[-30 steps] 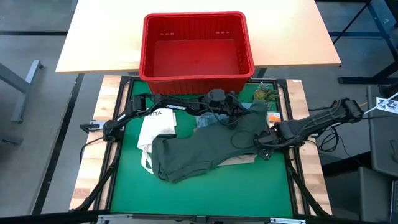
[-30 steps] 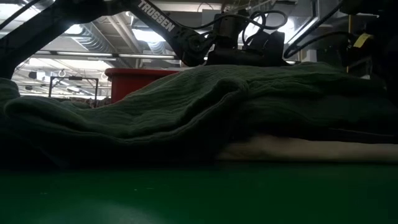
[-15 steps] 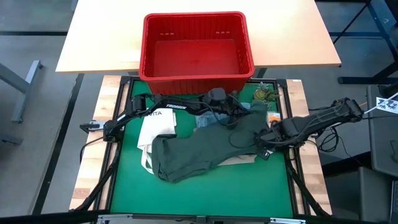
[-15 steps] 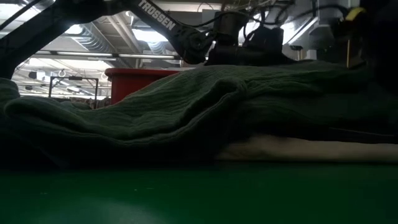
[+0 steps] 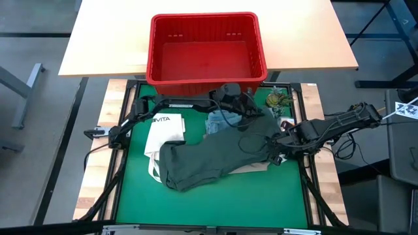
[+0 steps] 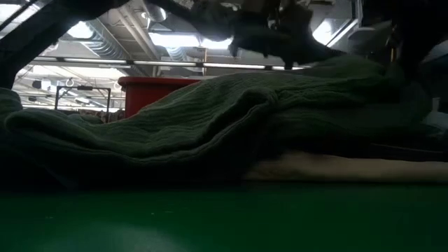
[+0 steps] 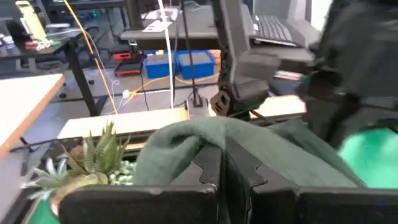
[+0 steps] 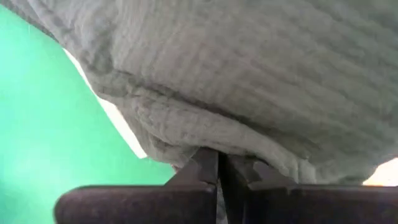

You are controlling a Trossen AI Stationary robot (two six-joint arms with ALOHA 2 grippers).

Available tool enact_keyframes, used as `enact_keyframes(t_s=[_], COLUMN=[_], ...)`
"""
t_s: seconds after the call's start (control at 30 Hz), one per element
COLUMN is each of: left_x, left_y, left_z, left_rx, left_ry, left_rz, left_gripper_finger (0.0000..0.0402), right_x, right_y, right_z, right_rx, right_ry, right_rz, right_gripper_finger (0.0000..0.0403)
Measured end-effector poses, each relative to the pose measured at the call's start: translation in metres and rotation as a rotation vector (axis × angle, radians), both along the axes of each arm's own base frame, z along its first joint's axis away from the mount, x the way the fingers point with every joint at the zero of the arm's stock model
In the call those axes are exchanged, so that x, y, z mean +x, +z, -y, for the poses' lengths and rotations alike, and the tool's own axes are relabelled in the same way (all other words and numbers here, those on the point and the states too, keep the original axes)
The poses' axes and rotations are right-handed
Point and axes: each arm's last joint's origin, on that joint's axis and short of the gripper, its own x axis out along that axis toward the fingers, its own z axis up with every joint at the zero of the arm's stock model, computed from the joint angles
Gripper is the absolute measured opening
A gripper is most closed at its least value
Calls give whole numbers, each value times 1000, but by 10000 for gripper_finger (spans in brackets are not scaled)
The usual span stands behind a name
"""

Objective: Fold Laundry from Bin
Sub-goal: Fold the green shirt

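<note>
Since a second ago I have shut the right gripper (image 5: 273, 147) on the right edge of the dark olive-green ribbed cloth garment (image 5: 215, 156); the left gripper (image 5: 251, 112), clamped on its far edge, has lifted toward the large red plastic bin (image 5: 206, 81). The garment lies mid-mat on the green table mat (image 5: 215, 202), over a beige piece (image 6: 336, 168) and beside a white tote bag (image 5: 163, 134). The bin looks emptied. No fold made yet, I judge; folding remains.

The bin (image 5: 208, 49) sits behind the mat (image 5: 196, 196); garment (image 5: 215, 153) on it — tote bag (image 5: 163, 134) to its left
</note>
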Motion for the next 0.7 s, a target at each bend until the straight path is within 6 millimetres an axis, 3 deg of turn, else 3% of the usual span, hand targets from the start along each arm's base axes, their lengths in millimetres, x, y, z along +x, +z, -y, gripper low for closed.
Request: enact_keyframes(t_s=[0.13, 0.37, 0.7], left_x=[-14, -34, -73], left_y=[25, 43, 92], left_z=[6, 14, 27], left_rx=[53, 80, 96], left_ry=[-19, -42, -55], left_rz=[-35, -162, -206], left_gripper_finger=[0, 0, 0], right_x=[6, 24, 46], right_y=[2, 9, 24], right_z=[0, -2, -5], right_rx=[-24, -37, -87], right_ry=[45, 194, 411], right_rz=[54, 227, 463], right_gripper_finger=[4, 2, 1])
